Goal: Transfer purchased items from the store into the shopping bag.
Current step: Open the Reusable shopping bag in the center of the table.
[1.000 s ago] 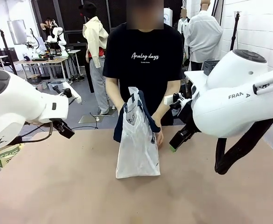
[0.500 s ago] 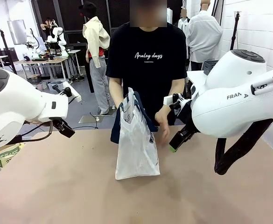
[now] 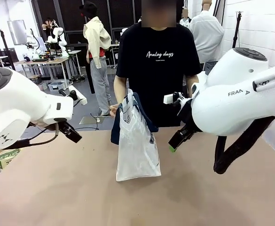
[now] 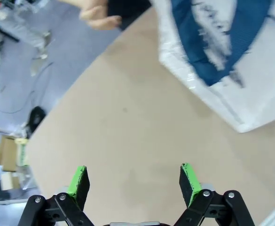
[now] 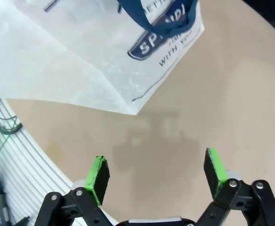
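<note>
The shopping bag, whitish plastic with navy handles, stands upright at the middle of the table. A person behind it has one hand off to the left of it. My left gripper hovers open to the left of the bag, apart from it. In the left wrist view my gripper is over bare table, with the bag ahead to the right. My right gripper hangs open just right of the bag. The right wrist view has that gripper above the table, the bag beyond. The purchased items are out of view.
A green-and-white package lies beyond the table's left edge. The brown table stretches bare in front of the bag. In the left wrist view the table's edge curves past, with floor and cables beyond it.
The person's hands have let go of the bag and pulled back, and the person stepped right. My left gripper drifted slightly right and down.
</note>
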Controlling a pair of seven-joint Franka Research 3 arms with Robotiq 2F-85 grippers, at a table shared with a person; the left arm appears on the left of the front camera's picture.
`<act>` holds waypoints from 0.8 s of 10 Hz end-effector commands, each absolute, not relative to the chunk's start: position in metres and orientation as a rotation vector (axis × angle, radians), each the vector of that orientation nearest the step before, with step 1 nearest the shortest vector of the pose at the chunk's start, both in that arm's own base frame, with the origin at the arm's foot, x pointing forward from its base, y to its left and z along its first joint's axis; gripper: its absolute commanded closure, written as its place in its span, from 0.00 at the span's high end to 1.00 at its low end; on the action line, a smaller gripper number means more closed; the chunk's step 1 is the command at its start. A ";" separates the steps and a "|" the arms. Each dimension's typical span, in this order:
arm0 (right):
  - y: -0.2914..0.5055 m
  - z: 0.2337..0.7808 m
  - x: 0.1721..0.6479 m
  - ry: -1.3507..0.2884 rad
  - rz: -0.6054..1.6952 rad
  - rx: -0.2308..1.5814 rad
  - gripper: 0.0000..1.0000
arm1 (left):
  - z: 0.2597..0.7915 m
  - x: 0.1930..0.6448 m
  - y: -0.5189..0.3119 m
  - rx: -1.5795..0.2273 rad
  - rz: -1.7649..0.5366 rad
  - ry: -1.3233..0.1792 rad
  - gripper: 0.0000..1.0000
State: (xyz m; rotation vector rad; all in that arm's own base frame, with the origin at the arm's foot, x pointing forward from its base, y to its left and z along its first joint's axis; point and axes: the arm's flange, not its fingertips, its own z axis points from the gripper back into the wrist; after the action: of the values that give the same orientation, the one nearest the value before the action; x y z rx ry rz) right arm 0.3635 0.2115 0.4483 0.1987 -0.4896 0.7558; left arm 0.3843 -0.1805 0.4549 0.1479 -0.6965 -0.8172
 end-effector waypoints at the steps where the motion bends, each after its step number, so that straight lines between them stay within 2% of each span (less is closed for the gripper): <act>1: 0.212 0.466 0.375 -0.460 0.758 0.278 1.00 | 0.510 0.381 -0.168 -0.052 -0.839 -0.604 1.00; 3: 0.222 0.499 0.386 -0.444 0.735 0.278 1.00 | 0.534 0.391 -0.179 -0.027 -0.765 -0.621 1.00; 4: 0.232 0.518 0.394 -0.447 0.718 0.270 1.00 | 0.550 0.398 -0.185 -0.018 -0.739 -0.679 1.00; 8: 0.282 0.596 0.461 -0.453 0.637 0.262 1.00 | 0.583 0.441 -0.220 0.003 -0.710 -0.732 1.00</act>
State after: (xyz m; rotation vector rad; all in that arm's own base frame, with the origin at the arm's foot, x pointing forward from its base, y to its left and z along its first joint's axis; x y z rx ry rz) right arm 0.4372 0.2638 0.5812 0.2822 -0.4851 0.6827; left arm 0.4271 -0.2076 0.5862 -0.0226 -0.7307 -0.7346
